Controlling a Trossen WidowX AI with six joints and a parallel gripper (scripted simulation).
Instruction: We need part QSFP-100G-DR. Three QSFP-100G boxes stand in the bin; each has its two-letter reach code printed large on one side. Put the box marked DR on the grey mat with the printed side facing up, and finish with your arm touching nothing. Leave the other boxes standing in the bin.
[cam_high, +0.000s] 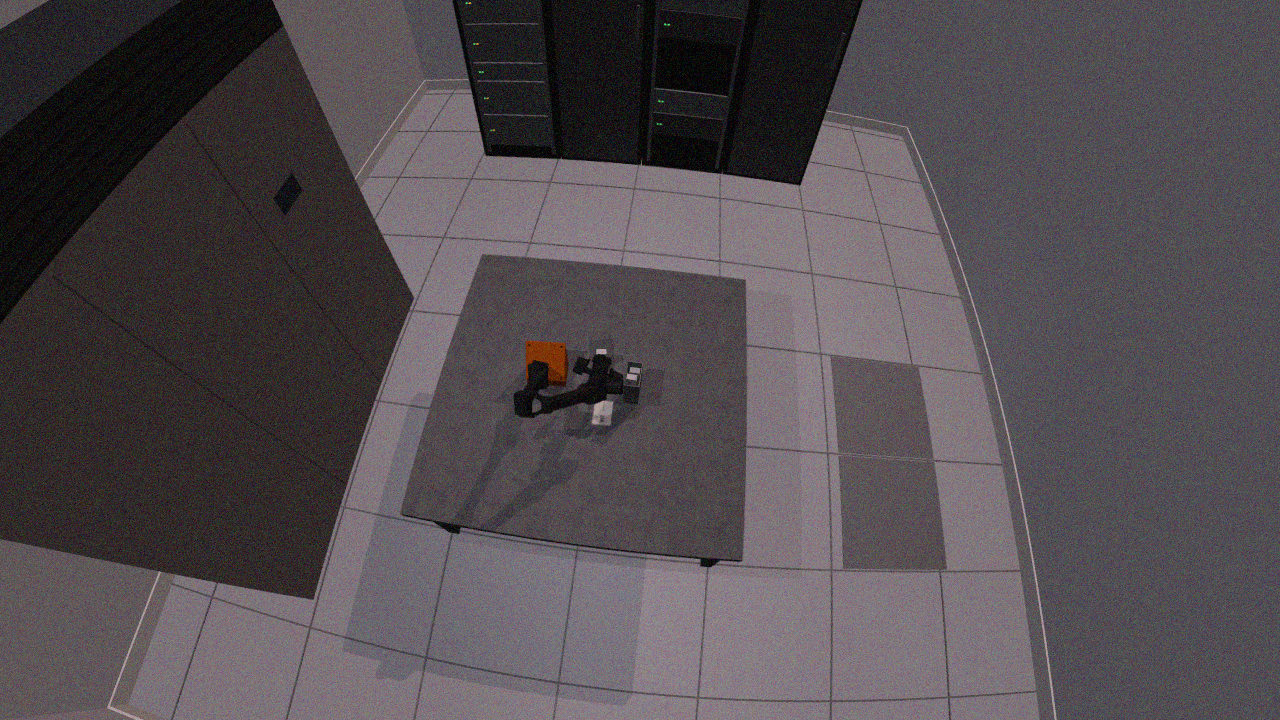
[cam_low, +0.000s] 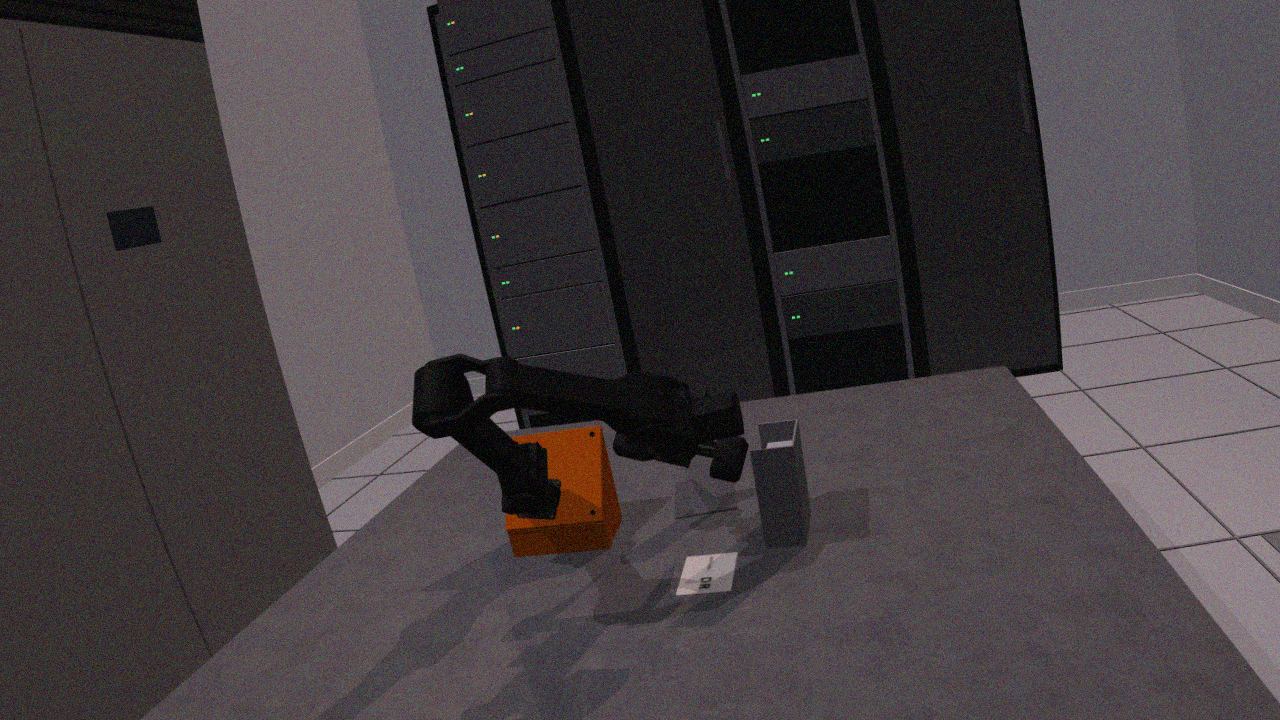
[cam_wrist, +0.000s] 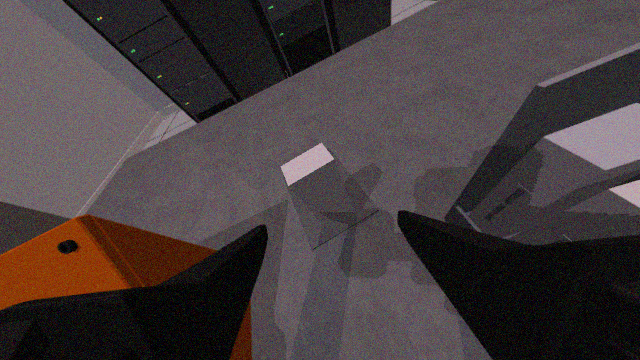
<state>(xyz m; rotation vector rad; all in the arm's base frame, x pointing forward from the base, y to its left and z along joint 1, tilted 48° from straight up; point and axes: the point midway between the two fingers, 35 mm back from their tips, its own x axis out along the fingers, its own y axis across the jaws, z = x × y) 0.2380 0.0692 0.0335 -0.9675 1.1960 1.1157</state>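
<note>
In the exterior view the gripper (cam_low: 716, 461) (cam_wrist: 332, 223) hides the upright box (cam_wrist: 320, 185) behind it. The wrist view cuts off the bin (cam_wrist: 510, 130), beside the right-hand finger, and the orange block (cam_wrist: 45, 265), beyond the other.

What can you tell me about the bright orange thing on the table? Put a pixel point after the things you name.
The orange block (cam_high: 546, 358) (cam_low: 577, 474) (cam_wrist: 45, 270) is a squat, boxy piece with a flat top and plain, smooth-looking sides; whether it is metal or plastic I can't tell. Small dark round spots, perhaps holes or screws, mark corners of its top. It sits on the grey table (cam_high: 671, 483) (cam_low: 895, 626) (cam_wrist: 450, 90), level and upright, with the black arm's lower end over part of its top.
</note>
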